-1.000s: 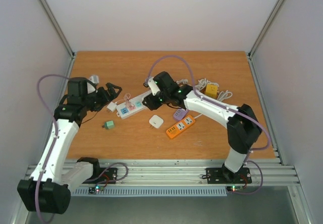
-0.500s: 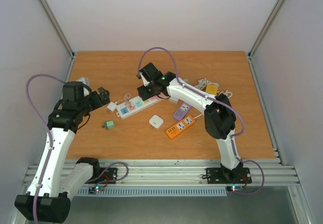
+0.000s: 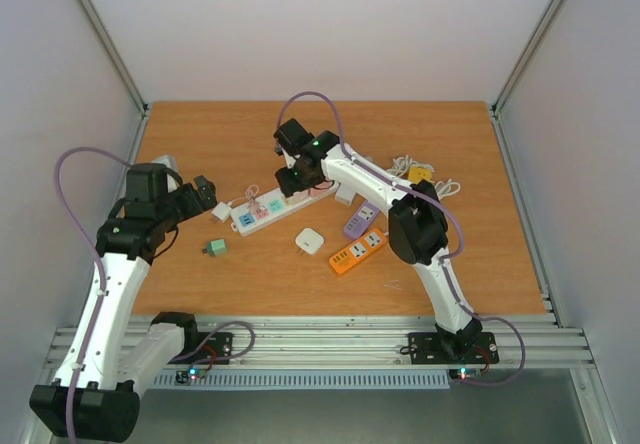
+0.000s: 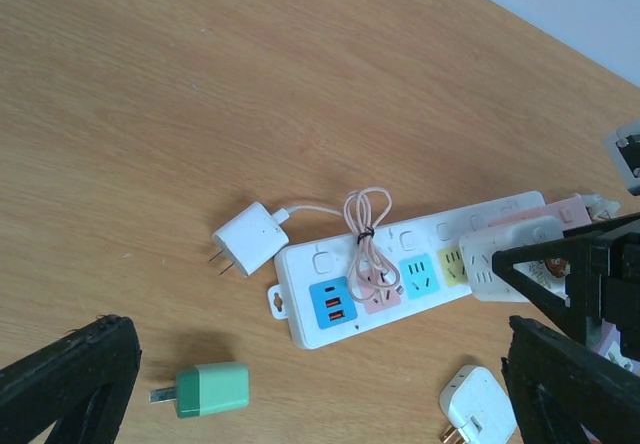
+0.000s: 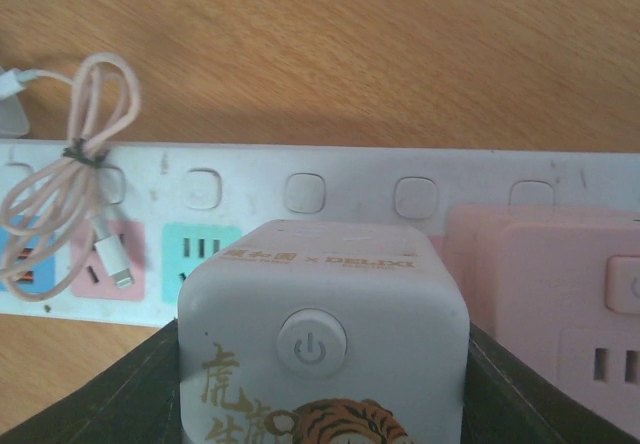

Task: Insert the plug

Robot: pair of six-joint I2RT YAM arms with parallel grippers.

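Right pincer (image 3: pixel 298 178) around cube plug (image 5: pixel 322 304)

Showed an orange-brown wooden tabletop (image 3: pixel 200 129) under soft, even light, boxed in by a plain white back panel (image 3: pixel 320 24) and pale side panels (image 3: pixel 45 94), framed by grey metal corner posts (image 3: pixel 107 39), and edged at the near side by ribbed aluminium rails (image 3: pixel 330 339).

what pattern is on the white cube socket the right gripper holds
Tiger print with gold characters; white cube socket shows best in right wrist view.
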